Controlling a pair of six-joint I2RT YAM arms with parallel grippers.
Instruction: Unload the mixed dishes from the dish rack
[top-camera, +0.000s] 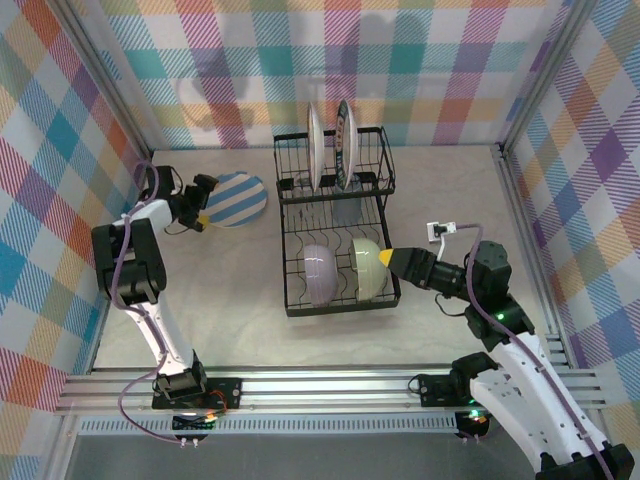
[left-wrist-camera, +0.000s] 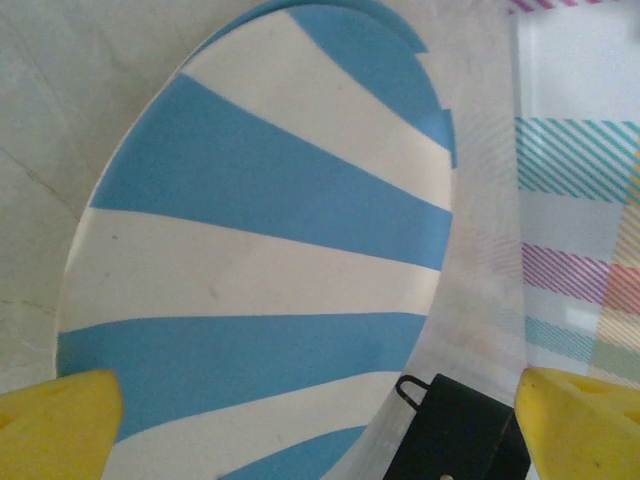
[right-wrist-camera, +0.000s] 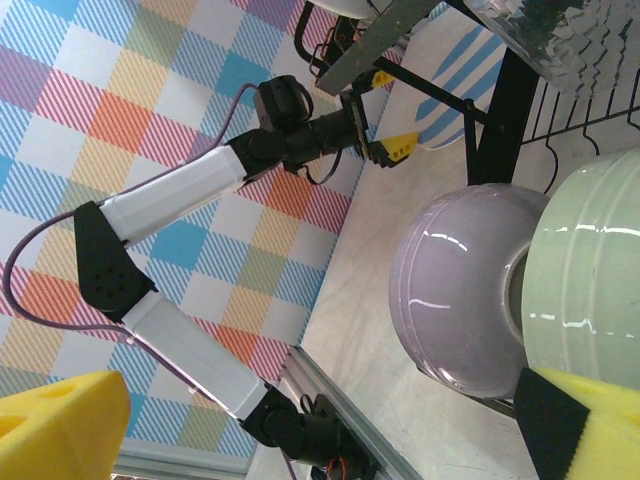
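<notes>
your left pincer (top-camera: 204, 204) stands wide at the striped plate (top-camera: 238, 198), which lies flat on the desk (top-camera: 230, 295) left of the dish rack (top-camera: 330, 198). the rack's lower level holds a lavender bowl (top-camera: 318, 272) and a green bowl (top-camera: 366, 270). your right pincer (top-camera: 384, 258) stands wide beside the latter.

White-and-black arms (top-camera: 165, 335), yellow claw tips (top-camera: 385, 257), purple cables (top-camera: 122, 398)

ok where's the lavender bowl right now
In the top view the lavender bowl stands on edge in the near, lower section of the dish rack, just left of the pale green bowl.
</notes>
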